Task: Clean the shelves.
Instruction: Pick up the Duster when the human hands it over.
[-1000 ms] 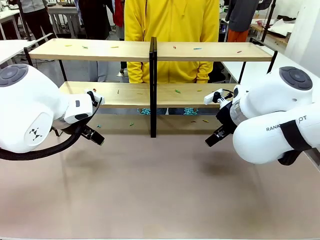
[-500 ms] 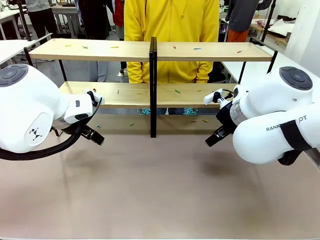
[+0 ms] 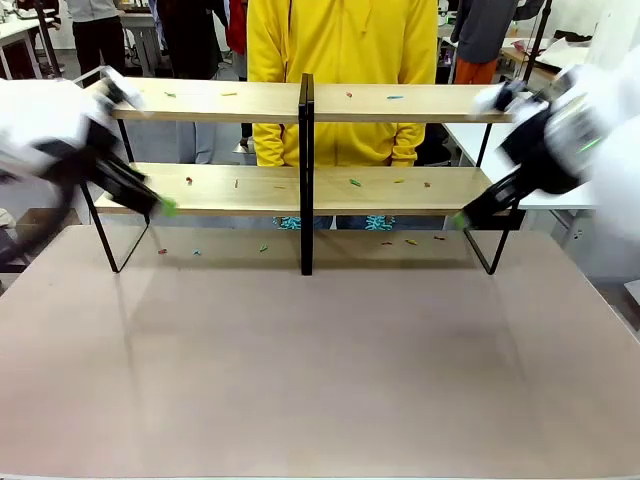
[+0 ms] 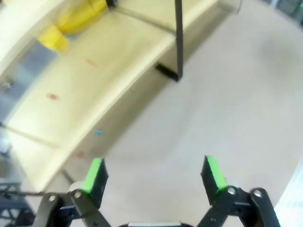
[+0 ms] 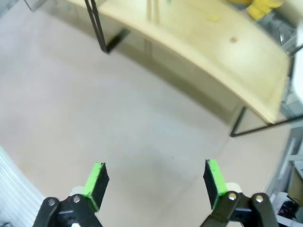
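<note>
Front view: two-tier light-wood, black-framed shelves (image 3: pixel 270 100) at far edge of desk (image 3: pixel 320 360), coloured scraps (image 3: pixel 355 183) on boards. Left end effector (image 4: pixel 154 175) and right end effector (image 5: pixel 154 178) released, empty. I'd sweep upward, fast.

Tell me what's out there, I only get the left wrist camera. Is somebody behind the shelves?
Observer: Yes, a person in a yellow top stands right behind the shelves, at the middle.
Operator: Is the top board messy too?
Observer: Yes, small coloured bits lie on both halves of the top board.
Operator: What's the other claw doing?
Observer: The right claw is open and empty, over the table by the shelves' right end.
</note>
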{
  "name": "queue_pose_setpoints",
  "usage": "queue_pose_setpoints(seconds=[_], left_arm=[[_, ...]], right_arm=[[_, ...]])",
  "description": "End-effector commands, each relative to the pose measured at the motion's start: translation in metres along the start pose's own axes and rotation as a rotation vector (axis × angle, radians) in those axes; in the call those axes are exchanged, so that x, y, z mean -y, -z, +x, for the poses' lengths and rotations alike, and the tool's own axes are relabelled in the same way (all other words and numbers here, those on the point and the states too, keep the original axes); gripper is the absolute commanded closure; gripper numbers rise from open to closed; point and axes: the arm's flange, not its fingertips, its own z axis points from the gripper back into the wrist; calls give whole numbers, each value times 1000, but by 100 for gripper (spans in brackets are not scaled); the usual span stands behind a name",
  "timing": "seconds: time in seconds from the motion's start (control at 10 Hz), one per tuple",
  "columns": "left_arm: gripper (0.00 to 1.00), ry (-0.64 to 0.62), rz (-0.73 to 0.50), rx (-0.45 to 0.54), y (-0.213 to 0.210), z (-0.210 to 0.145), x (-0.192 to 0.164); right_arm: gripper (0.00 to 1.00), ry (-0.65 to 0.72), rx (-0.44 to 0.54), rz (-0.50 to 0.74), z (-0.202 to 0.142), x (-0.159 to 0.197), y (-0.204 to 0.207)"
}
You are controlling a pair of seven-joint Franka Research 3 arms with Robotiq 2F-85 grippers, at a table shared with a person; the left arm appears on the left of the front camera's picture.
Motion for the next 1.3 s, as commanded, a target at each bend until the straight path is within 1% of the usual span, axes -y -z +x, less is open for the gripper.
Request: queue_pose_setpoints(seconds=[0.0, 0.1, 0.2, 0.3, 0.4, 0.5, 0.6, 0.7, 0.8, 0.9, 1.0, 1.1, 1.2], left_arm=[[0, 51, 10, 123, -112, -108, 60], [0, 83, 15, 188, -132, -112, 64], [0, 90, 21, 254, -141, -112, 67], [0, -8, 106, 259, -137, -104, 71], [0, -47, 136, 229, -131, -99, 74], [0, -80, 160, 214, -125, -89, 73], [0, -98, 189, 165, -120, -78, 74], [0, -197, 245, 71, -115, -64, 78], [0, -240, 261, 9, -108, -53, 86], [0, -271, 270, -33, -96, -34, 97], [0, -347, 296, -70, -86, -19, 107], [0, -338, 279, -93, -81, -14, 113], [0, -320, 271, -86, -79, -8, 119]], right_arm=[[0, -14, 78, -57, -24, -11, -76], [0, -11, 109, -99, -15, -11, -93], [0, 36, 126, -134, -5, -9, -101], [0, 186, 139, -190, 7, -10, -99], [0, 291, 115, -223, 17, -17, -90], [0, 349, 106, -229, 23, -24, -84], [0, 390, 112, -258, 28, -30, -81], [0, 405, 131, -268, 32, -37, -81], [0, 393, 146, -271, 34, -40, -82], [0, 391, 155, -259, 35, -42, -82], [0, 382, 154, -247, 38, -45, -80], [0, 392, 205, -250, 41, -45, -79], [0, 375, 208, -220, 43, -47, -78]])
